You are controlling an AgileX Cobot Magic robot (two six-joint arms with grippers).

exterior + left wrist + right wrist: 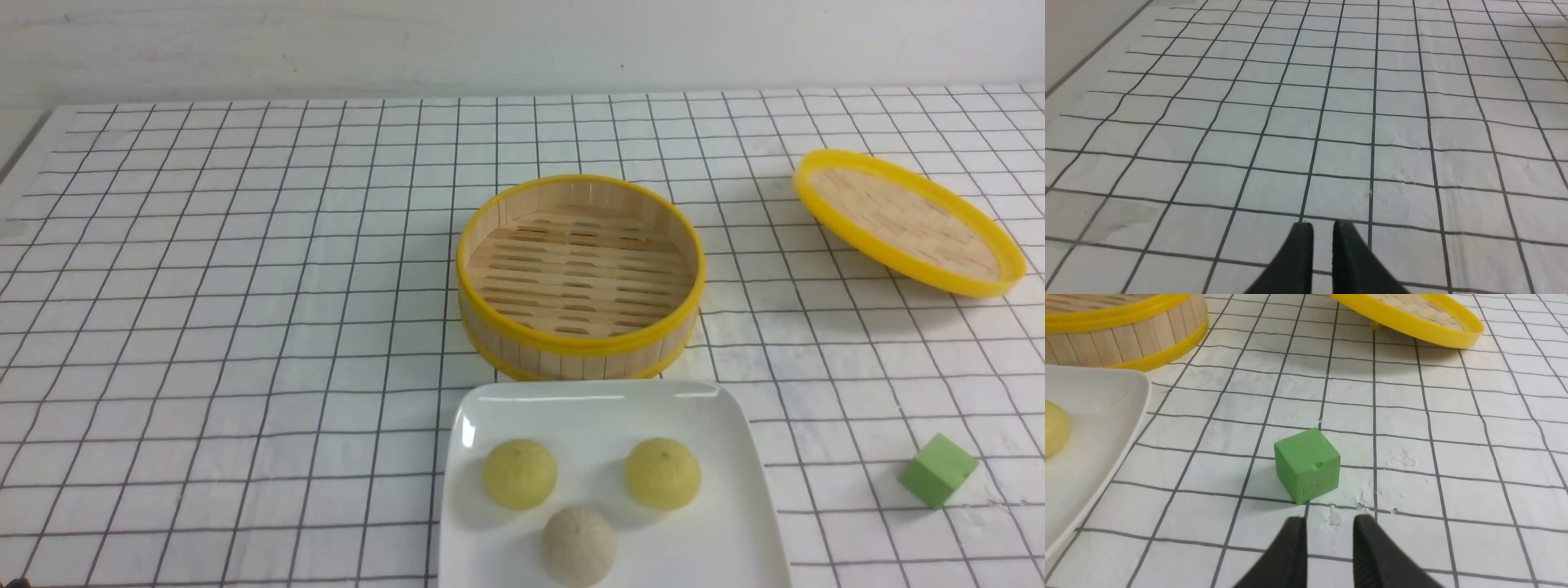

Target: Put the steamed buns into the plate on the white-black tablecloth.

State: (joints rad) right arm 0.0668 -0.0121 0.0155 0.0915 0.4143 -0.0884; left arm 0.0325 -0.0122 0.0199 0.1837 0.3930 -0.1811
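Note:
Three steamed buns lie in the white square plate [588,394] at the front middle of the white-black tablecloth [245,327]: two pale yellow-green ones [519,474] [663,473] and a beige-grey one [579,545]. The right wrist view shows the plate's corner [1106,388] and the edge of one yellow-green bun [1055,433]. Neither gripper shows in the front view. My left gripper [1323,224] is empty over bare cloth, its fingers nearly together. My right gripper [1329,519] is empty, with its fingers a little apart, just short of the green cube [1306,463].
The empty round bamboo steamer [580,278] stands right behind the plate and shows in the right wrist view [1126,335]. Its yellow-rimmed lid [906,220] lies tilted at the back right. The green cube [937,470] sits right of the plate.

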